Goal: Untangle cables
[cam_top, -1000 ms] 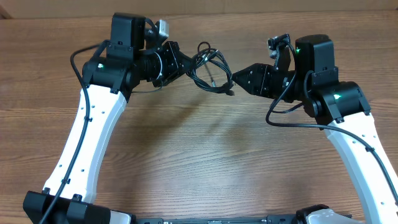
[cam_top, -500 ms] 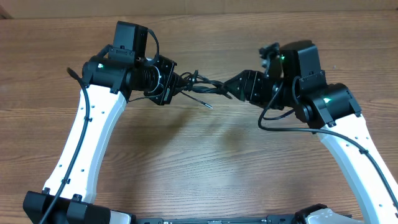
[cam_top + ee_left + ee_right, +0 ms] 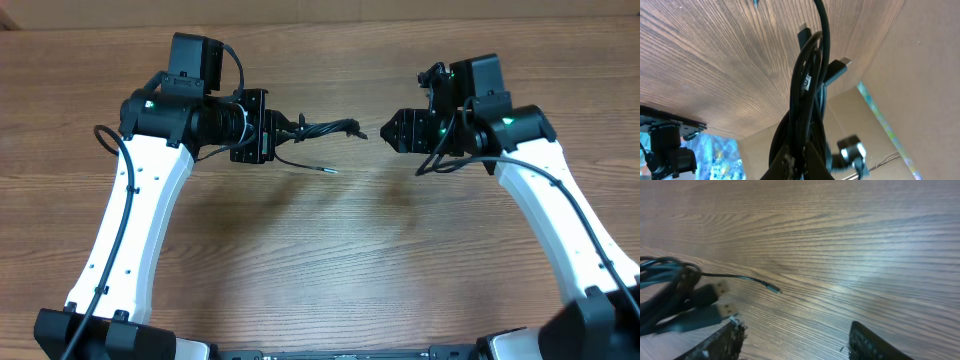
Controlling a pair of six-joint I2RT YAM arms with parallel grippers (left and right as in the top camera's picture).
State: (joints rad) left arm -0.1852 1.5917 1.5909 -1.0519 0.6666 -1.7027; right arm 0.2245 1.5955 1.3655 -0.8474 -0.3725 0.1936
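The cables (image 3: 322, 129) are a bundle of thin black cords held in the air above the wooden table, sticking out to the right from my left gripper (image 3: 281, 136). That gripper is shut on the bundle; in the left wrist view the cables (image 3: 810, 95) rise from between its fingertips (image 3: 790, 162), with plug ends (image 3: 840, 67) at the top. One thin strand (image 3: 305, 165) droops below the bundle. My right gripper (image 3: 388, 131) is open and apart from the cables, a short gap to their right. In the right wrist view the cables (image 3: 670, 300) lie at the left, outside its fingers (image 3: 720, 342).
A wooden table (image 3: 330, 260) spans the whole view, with a cardboard wall (image 3: 330, 12) along its far edge. Both white arms reach in from the near corners, the left arm (image 3: 140, 220) and the right arm (image 3: 560, 230).
My right gripper has let go of the cables, opened and moved lower. My left gripper has turned and twisted the bundle, so the loops are now drawn into a tight bunch.
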